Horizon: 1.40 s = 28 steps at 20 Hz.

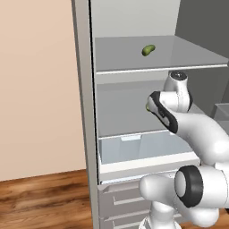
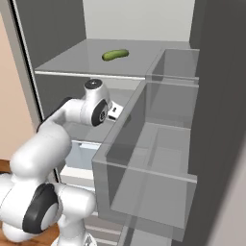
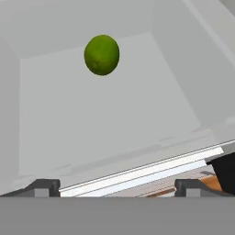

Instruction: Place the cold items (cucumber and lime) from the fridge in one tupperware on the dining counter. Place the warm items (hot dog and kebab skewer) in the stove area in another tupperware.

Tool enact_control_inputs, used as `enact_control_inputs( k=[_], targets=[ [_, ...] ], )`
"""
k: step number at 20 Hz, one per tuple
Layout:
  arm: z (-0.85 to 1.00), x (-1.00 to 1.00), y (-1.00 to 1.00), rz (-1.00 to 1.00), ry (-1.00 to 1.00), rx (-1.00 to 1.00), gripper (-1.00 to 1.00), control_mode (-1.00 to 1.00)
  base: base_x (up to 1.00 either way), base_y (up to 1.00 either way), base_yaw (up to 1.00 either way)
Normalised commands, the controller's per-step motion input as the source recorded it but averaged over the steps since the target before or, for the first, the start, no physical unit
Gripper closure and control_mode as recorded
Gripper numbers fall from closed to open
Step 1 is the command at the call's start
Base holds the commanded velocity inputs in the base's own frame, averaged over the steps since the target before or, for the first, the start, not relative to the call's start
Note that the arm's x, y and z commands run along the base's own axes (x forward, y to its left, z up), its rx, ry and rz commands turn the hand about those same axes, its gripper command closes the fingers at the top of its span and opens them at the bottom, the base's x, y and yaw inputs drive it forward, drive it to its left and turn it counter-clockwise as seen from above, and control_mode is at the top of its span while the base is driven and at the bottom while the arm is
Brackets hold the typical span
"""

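Observation:
The fridge (image 1: 83,98) stands open in front of me. A dark green cucumber (image 1: 148,50) (image 2: 115,55) lies on its upper shelf, alone near the middle. One shelf lower, the round bright green lime (image 3: 102,54) rests toward the back of the pale shelf floor. A sliver of the lime (image 1: 147,107) peeks out beside my hand in the left base view. My gripper (image 3: 117,187) is open, its two dark fingertips wide apart with nothing between them. It hovers at the front edge of the middle shelf, aimed at the lime and well short of it.
The fridge door's clear bins (image 2: 158,158) jut out close on the arm's right. A clear drawer (image 1: 134,150) sits under the middle shelf, with grey drawers below. The upper shelf edge (image 1: 161,68) runs just above my hand. Wood floor (image 1: 40,197) lies to the left.

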Motion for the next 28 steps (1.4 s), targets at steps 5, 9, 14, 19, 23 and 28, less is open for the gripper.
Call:
enact_control_inputs(
  k=[5,9,14,19,23,28],
  targets=[
    [-0.1,0.41,-0.02,0.0,0.03,0.0,-1.0,-1.0,0.0,0.0,0.0],
    [-0.2,0.4,-0.01,0.0,0.0,0.0,-1.0,-1.0,0.0,0.0,0.0],
    [-0.14,0.36,-0.06,0.0,0.0,0.0,-1.0,-1.0,0.0,0.0,0.0],
    [-0.1,0.41,-0.1,0.0,0.02,0.03,-1.0,-1.0,0.0,0.0,0.0],
    [-0.14,0.4,-0.13,0.0,0.03,0.03,-1.0,-1.0,0.0,0.0,0.0],
    [-0.16,0.39,-0.05,0.0,0.07,0.01,-1.0,-1.0,0.0,0.0,0.0]
  ],
)
